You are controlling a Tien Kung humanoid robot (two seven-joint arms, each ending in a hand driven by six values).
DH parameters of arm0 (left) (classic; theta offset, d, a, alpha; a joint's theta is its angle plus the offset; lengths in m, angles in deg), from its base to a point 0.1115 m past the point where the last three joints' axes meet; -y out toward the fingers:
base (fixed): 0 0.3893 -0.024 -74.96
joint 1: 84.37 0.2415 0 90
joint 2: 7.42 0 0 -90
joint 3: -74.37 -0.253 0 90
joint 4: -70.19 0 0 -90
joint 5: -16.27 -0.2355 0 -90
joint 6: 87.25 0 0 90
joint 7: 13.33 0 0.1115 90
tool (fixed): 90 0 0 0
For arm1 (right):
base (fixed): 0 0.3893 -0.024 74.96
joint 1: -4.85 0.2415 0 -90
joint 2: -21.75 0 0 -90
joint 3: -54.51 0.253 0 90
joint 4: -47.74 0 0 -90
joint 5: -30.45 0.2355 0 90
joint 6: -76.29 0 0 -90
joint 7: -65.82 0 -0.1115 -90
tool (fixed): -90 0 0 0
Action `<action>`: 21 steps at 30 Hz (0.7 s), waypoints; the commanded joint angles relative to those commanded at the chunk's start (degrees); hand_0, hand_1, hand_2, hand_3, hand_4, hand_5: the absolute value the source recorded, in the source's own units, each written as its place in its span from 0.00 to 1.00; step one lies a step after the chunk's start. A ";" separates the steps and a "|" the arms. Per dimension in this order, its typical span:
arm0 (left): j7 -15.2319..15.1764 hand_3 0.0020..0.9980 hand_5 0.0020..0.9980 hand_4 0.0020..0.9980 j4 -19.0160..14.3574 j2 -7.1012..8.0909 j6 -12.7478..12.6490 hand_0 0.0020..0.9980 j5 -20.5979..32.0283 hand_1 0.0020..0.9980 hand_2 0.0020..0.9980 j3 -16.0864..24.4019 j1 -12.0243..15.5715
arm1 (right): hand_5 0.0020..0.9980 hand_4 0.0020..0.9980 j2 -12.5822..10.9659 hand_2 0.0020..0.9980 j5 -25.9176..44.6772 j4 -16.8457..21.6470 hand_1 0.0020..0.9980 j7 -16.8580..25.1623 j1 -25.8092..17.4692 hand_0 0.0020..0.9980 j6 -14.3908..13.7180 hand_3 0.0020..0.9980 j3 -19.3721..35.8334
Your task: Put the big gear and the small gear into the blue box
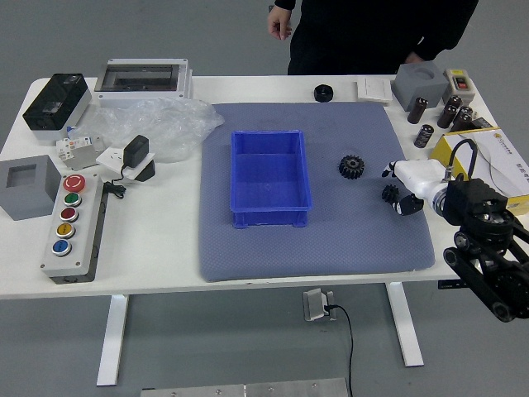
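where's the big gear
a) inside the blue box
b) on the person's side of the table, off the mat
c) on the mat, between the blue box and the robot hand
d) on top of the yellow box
c: the big gear lies on the blue-grey mat, with the blue box on one side of it and the right robot hand on the other.
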 joint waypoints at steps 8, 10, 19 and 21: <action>-0.03 0.81 0.12 0.53 0.00 0.04 -0.02 0.82 0.01 0.83 0.83 0.11 -0.09 | 0.11 0.69 0.39 0.73 0.54 -1.28 0.61 -0.15 1.24 0.62 0.33 0.70 -0.44; -0.04 0.81 0.12 0.53 0.00 0.04 -0.03 0.82 0.03 0.83 0.83 0.13 -0.11 | 0.11 0.69 0.53 0.73 0.64 -1.52 0.61 -0.21 1.56 0.62 0.45 0.70 -0.58; -0.07 0.81 0.12 0.53 0.00 -0.01 -0.03 0.82 0.15 0.83 0.83 0.08 -0.09 | 0.13 0.68 1.64 0.71 0.78 -2.56 0.59 -0.51 2.51 0.61 1.29 0.69 -0.77; -0.08 0.81 0.12 0.53 0.00 -0.02 -0.03 0.82 0.16 0.83 0.83 0.07 -0.09 | 0.14 0.68 1.74 0.70 0.87 -2.73 0.59 -0.54 2.46 0.60 1.42 0.68 -0.85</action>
